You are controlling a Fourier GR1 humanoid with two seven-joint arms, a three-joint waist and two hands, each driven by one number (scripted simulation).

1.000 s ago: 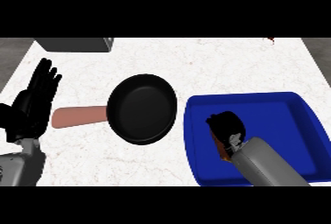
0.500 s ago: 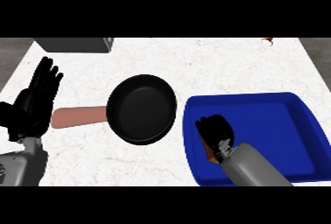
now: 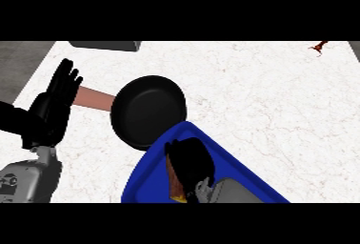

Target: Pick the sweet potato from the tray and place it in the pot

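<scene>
in tray (image 3: 144, 183): r hand (image 3: 190, 164) curled round sweet potato (image 3: 174, 183)

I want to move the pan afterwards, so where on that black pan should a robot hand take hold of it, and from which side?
Probably by the handle, the pinkish bar sticking out from the black pan toward the view's left. It lies flat on the counter with bare surface around it. The left robot hand rests open beside it, so coming from the left looks best; the blue tray crowds the pan's lower right.

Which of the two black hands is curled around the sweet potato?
The right hand, over the blue tray, curls around the orange sweet potato. The left hand rests open at the left edge, fingers up.
</scene>
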